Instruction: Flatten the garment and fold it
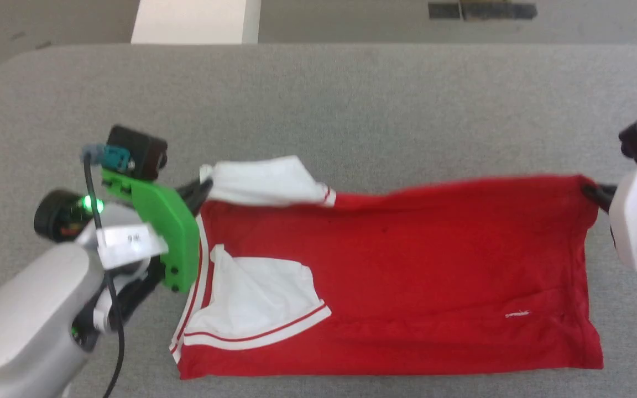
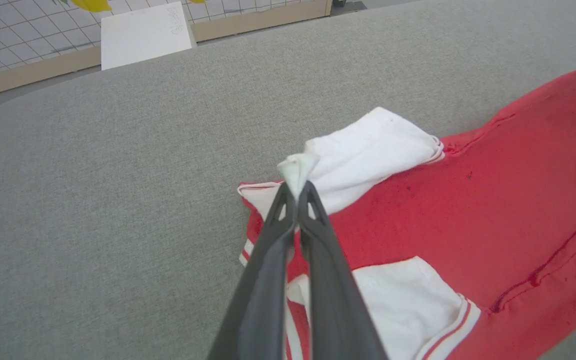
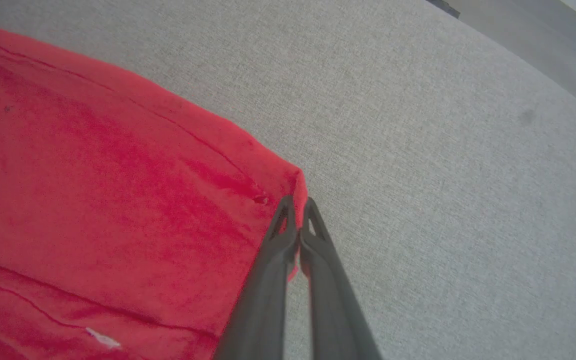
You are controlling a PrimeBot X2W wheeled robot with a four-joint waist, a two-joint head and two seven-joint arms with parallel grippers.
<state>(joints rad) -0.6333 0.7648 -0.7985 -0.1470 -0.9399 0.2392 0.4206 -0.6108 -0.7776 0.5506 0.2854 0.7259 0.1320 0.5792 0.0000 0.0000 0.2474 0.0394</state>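
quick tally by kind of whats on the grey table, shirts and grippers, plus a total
garment: 1
grippers: 2, the left gripper and the right gripper, each shut on the garment
total: 3

Red garment (image 1: 396,276) on grey table (image 1: 351,110)

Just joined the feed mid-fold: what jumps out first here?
A red soft-fabric T-shirt with white short sleeves lies stretched sideways across the grey cloth-covered table. The left gripper is shut on white sleeve fabric at its far left corner, the right gripper on the red hem corner at far right.
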